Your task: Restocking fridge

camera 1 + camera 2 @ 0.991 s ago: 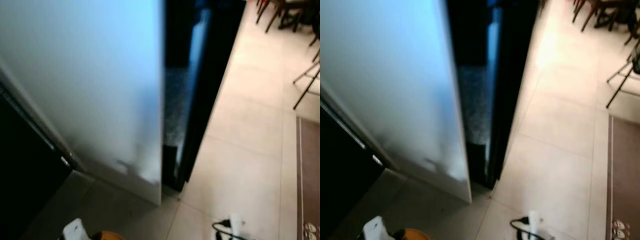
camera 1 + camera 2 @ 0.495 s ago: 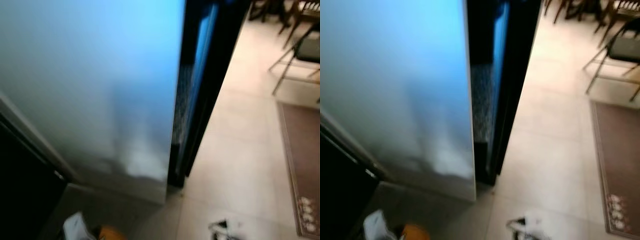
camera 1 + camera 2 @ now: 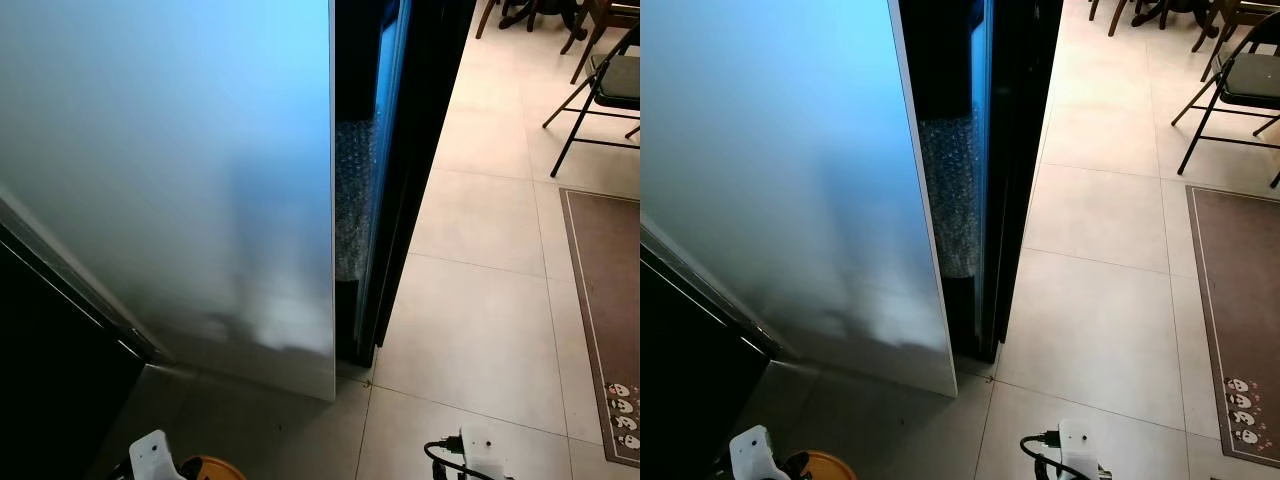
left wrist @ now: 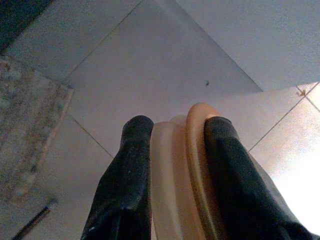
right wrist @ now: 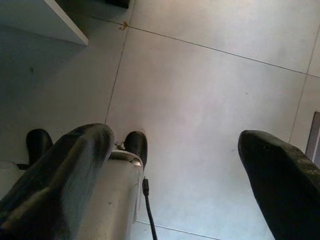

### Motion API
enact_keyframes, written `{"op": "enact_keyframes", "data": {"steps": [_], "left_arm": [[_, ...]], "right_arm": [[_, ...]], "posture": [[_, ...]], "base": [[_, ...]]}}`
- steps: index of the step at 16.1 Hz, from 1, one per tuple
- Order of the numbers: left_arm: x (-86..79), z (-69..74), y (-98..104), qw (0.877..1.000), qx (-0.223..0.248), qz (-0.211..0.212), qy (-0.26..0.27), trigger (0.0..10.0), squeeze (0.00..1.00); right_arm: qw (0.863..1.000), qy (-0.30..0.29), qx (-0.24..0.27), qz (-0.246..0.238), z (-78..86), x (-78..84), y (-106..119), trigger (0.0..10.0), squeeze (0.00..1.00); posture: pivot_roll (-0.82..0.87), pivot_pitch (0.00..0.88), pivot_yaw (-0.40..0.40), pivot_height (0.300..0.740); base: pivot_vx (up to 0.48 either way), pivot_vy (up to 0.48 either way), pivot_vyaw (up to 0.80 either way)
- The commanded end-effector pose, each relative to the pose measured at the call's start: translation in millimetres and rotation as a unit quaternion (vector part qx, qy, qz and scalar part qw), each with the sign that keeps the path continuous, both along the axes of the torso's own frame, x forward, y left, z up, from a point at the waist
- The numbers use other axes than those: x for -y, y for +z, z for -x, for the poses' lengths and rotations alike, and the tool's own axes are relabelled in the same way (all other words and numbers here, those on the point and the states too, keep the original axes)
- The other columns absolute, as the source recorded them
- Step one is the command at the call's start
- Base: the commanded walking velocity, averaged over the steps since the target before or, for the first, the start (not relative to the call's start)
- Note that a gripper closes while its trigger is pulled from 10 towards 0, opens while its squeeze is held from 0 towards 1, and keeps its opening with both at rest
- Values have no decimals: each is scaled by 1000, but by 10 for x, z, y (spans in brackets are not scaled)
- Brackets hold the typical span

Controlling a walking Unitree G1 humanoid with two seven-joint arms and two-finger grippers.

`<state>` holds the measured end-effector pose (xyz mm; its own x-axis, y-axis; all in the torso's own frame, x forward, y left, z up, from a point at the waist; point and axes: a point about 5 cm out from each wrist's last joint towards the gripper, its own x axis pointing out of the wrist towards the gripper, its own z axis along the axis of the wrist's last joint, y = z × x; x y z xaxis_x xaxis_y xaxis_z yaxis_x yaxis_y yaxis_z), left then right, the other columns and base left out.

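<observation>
A broad pale panel stands ahead of and above both tools, with a dark narrow gap (image 3: 945, 120) showing beside it. A strip of bubble wrap (image 3: 950, 200) lines that gap, and a dark glass-fronted panel (image 3: 1015, 150) stands just past it.

The left tool (image 4: 172, 145) points down at the floor, its two black fingers (image 4: 130, 170) clamped on a stack of thin round pieces – one cream, one orange, likely lids or plates (image 4: 182, 165). In the head views the orange rim (image 3: 820, 465) shows at the bottom edge beside the white part of the left wrist (image 3: 748, 450), just below the pale panel's lower corner.

The right tool (image 5: 175, 165) hangs low with its fingers (image 5: 280, 175) spread well apart and nothing between them – only tiled floor (image 5: 210, 90) beneath. The pale panel's bottom corner (image 5: 45, 20) lies ahead of it.

Further out on the right-tool side, a brown rug (image 3: 1235, 320) lies on the tiles, and a folding chair (image 3: 1230, 90) stands beyond the rug. A white device with a black cable (image 3: 1065, 450) shows at the bottom edge of the head views.
</observation>
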<state>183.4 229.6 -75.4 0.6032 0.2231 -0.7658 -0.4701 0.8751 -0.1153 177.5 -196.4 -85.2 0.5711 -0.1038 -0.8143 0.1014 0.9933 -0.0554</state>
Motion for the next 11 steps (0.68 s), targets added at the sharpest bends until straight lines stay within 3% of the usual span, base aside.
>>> {"op": "enact_keyframes", "data": {"steps": [1,2,11], "left_arm": [[106,188,-121,999,-45,16,-21,10000,0],[110,189,-122,999,-45,17,-20,10000,0],[165,228,-149,998,-54,11,-30,10000,0]], "right_arm": [[1000,-8,-1,3,30,-8,-14,10000,0],[1000,-6,-3,4,29,-11,-14,10000,0],[1000,-4,7,6,9,-18,-3,10000,0]], "posture": [[-89,129,23,740],[-90,129,24,740],[-106,117,29,740]], "base": [[319,0,-763],[326,0,-788],[324,0,0]]}}
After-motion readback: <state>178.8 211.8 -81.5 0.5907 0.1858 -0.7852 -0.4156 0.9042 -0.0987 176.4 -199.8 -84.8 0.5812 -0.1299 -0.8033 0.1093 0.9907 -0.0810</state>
